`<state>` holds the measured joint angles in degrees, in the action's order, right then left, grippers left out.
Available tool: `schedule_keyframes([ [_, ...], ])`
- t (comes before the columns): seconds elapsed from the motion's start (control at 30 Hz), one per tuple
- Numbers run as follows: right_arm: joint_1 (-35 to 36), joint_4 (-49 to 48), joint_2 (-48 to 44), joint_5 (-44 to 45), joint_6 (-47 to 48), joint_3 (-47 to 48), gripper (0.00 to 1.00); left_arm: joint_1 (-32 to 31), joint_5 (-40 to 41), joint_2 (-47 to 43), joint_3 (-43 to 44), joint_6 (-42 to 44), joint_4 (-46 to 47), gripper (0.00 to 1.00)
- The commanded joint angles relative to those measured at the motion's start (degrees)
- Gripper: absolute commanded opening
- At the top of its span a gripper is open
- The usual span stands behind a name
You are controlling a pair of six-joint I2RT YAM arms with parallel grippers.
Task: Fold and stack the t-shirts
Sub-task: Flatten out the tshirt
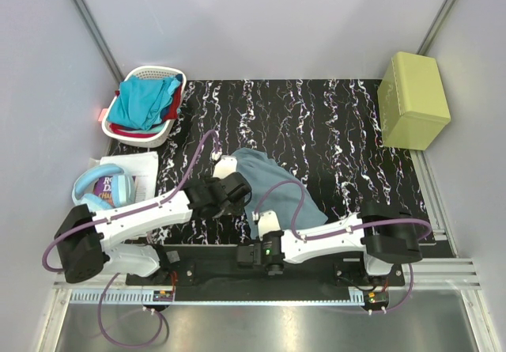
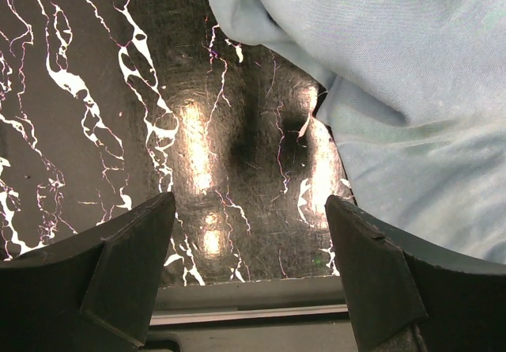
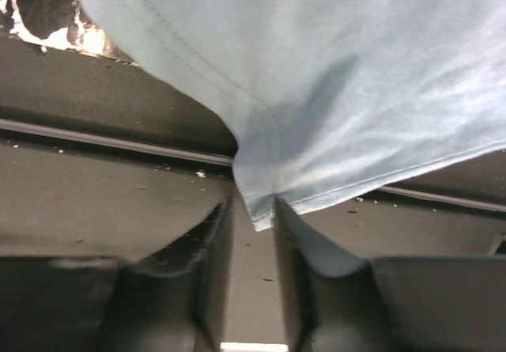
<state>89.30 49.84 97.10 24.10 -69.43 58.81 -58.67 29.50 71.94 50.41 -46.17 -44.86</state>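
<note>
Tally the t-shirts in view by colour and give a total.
Grey-blue t-shirt: 1
Turquoise t-shirt: 1, in the basket
Red t-shirt: 1, under the turquoise one in the basket
Total: 3

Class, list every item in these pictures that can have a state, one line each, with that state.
Grey-blue cloth t-shirt: unfolded, crumpled on the black marbled mat.
Turquoise t-shirt: bunched in the white plastic laundry basket.
Red t-shirt: in the basket, under the turquoise one.
Left gripper: open, empty, above the mat.
Right gripper: jaws narrow, grey-blue shirt's corner between them.
</note>
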Motion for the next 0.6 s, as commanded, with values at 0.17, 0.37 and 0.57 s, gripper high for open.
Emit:
schedule_keyframes([
  [0.17,-0.3,5.4,-4.9,3.1,-6.4,-1.4,0.03,-0.3,-0.2,1.3,1.4,-0.8,2.2,0.82],
  [0.37,-0.3,6.8,-6.5,3.8,-7.4,-1.9,0.0,-0.3,-0.1,2.8,2.8,-0.3,2.5,0.82],
  [0.57,-0.3,6.5,-6.0,3.7,-5.6,-1.1,0.47,-0.4,-0.1,3.5,3.5,-0.1,2.6,0.82],
])
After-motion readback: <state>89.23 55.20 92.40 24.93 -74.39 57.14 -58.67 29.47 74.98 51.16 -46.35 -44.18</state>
